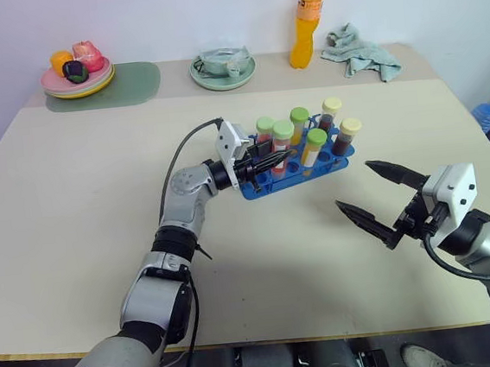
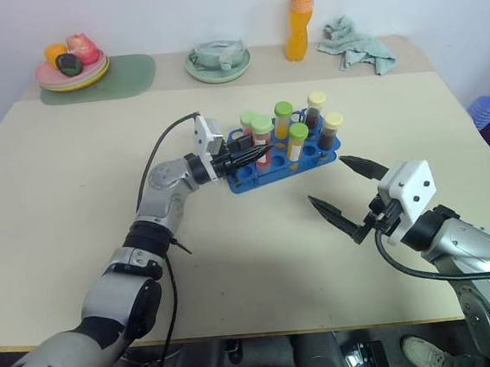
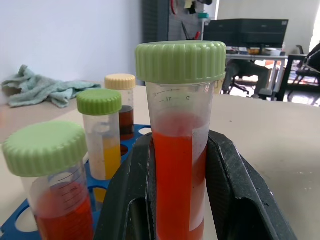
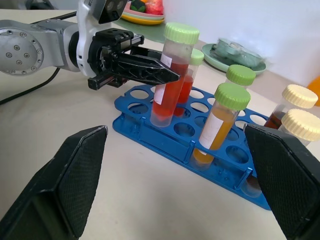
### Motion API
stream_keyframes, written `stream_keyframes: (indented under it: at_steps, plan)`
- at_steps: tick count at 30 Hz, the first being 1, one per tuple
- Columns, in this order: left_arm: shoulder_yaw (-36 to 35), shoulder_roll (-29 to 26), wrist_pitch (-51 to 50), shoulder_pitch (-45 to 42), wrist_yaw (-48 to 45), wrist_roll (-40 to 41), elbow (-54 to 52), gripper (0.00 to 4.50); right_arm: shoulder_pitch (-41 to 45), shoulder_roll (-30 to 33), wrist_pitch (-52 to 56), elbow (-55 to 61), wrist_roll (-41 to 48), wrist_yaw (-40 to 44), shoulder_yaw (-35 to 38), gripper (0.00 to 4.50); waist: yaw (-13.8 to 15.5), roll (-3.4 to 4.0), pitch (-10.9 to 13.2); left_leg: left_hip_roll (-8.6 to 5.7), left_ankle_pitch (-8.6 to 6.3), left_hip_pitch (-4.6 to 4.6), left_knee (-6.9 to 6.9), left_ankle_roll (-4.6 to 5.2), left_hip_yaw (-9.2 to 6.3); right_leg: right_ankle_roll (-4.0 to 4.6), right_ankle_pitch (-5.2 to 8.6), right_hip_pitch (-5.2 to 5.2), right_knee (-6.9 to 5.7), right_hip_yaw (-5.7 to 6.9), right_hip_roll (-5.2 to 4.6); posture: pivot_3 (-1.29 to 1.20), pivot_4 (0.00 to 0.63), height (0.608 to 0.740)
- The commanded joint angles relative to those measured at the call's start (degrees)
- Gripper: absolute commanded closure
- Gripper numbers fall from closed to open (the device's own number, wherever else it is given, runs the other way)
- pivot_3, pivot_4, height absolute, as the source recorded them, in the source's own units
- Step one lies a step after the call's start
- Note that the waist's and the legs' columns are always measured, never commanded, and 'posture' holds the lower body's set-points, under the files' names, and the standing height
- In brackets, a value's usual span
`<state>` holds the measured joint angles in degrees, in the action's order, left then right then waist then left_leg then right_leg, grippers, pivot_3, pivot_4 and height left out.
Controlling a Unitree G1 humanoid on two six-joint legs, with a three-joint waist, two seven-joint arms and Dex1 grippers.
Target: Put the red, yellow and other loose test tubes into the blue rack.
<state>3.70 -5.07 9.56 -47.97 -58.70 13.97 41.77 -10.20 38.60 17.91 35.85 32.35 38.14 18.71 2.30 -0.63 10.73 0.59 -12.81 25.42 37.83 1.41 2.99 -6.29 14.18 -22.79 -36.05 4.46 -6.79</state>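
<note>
The left gripper (image 1: 269, 160) is closed on a red tube with a green cap (image 1: 281, 145), which stands at the near end of the blue rack (image 1: 297, 168). More tubes stand in the rack: some with green caps (image 1: 300, 119) and two with cream caps (image 1: 349, 130). The right gripper (image 1: 376, 195) is spread wide, near the rack but not touching it. At the far side of the surface (image 1: 74, 209) sit a plate of fruit (image 1: 76, 70), a green dish (image 1: 223, 68), an orange bottle (image 1: 306, 23) and a cloth (image 1: 361, 53).
</note>
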Motion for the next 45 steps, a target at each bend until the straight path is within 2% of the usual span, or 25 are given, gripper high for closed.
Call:
stream_keyframes:
  at_steps: [1,13,15,17,20,21,27,30,32,39,45]
  plan:
    - [0.5,-0.7,-0.4,0.4,0.3,-1.6,1.4,3.76,0.3,-0.4,-0.6,1.3,0.4,0.0,0.9,0.00,0.0,0.00,0.0,0.00,0.00,0.00,0.00,0.00,0.00,0.00,0.00,0.00,0.00,0.00,0.00,0.00,0.150,0.740]
    - [0.3,0.2,0.0,0.3,0.1,-2.3,2.6,3.76,-0.6,-0.9,-1.9,0.3,-0.2,0.8,1.2,0.00,-0.1,0.00,0.0,0.02,-0.03,0.04,0.01,0.04,0.03,-0.01,0.00,-0.06,-0.02,0.00,0.01,0.00,0.150,0.740]
    - [-0.2,0.5,-2.9,0.8,-2.0,-0.2,0.7,2.70,-0.8,-1.0,-2.3,0.2,-0.3,0.9,1.2,0.00,-0.1,0.00,0.0,0.02,-0.03,0.04,0.01,0.04,0.02,-0.01,0.00,-0.06,-0.02,0.00,0.01,0.00,0.150,0.740]
    - [-0.1,0.6,-0.4,1.2,-0.2,-1.4,0.1,1.92,-0.8,-1.2,-2.6,0.0,-0.5,0.9,1.0,0.00,-0.1,0.00,0.0,0.02,-0.03,0.05,0.01,0.04,0.03,-0.01,0.00,-0.06,-0.02,0.00,0.01,0.00,0.150,0.740]
    - [0.2,0.5,0.7,1.5,2.5,-3.1,-1.4,0.37,-0.8,-1.3,-2.7,-0.2,-0.8,1.0,0.8,0.00,0.0,0.00,0.0,0.02,-0.03,0.06,0.04,0.04,0.03,-0.01,0.00,-0.06,-0.02,0.00,0.01,0.00,0.150,0.740]
    - [0.3,0.3,0.2,2.2,2.4,-2.9,-3.4,0.06,-1.0,-1.4,-2.7,-0.2,-0.8,1.1,0.8,0.00,0.0,0.00,0.0,0.02,-0.03,0.06,0.04,0.04,0.02,-0.01,0.00,-0.06,-0.02,0.00,0.00,0.00,0.150,0.740]
    - [1.2,-2.7,-2.5,8.6,5.9,-4.4,-16.8,0.06,-2.6,-1.8,-3.0,-0.8,-1.1,1.7,1.1,0.00,-0.1,0.01,0.0,0.03,-0.04,0.05,0.04,0.04,0.02,0.00,0.00,-0.05,-0.02,0.00,0.00,0.00,0.150,0.740]
    - [0.4,-5.5,-5.2,13.6,5.2,-1.8,-24.6,0.06,-3.6,-1.8,-3.7,-2.1,-1.6,2.1,1.9,0.00,-0.1,0.03,0.0,0.04,-0.04,0.03,0.04,0.04,0.02,0.00,0.00,-0.03,-0.03,0.00,0.00,0.00,0.150,0.740]
    - [-1.1,-6.3,-6.3,16.4,5.6,0.6,-28.3,0.06,-3.8,-1.7,-4.3,-3.7,-2.6,2.1,2.5,0.00,-0.1,0.04,0.0,0.05,-0.04,0.02,0.04,0.03,0.02,0.00,0.00,-0.03,-0.02,-0.01,0.00,0.00,0.150,0.740]
    - [-9.2,-15.8,-5.2,32.9,9.1,2.5,-39.5,0.06,-2.9,-2.0,-9.2,-13.4,-5.5,3.2,3.9,0.00,-0.3,0.17,-0.1,0.07,-0.05,0.00,0.02,0.02,0.03,0.21,0.11,-0.03,0.00,-0.01,-0.01,0.00,0.150,0.740]
    - [-14.8,-20.0,-5.9,45.0,11.2,5.3,-47.4,0.06,-2.3,-0.7,-12.1,-20.1,-5.6,7.1,4.4,0.00,0.0,0.26,-0.1,0.09,-0.08,-0.01,0.01,-0.03,0.04,0.28,0.15,-0.11,0.08,-0.02,-0.05,0.00,0.150,0.740]
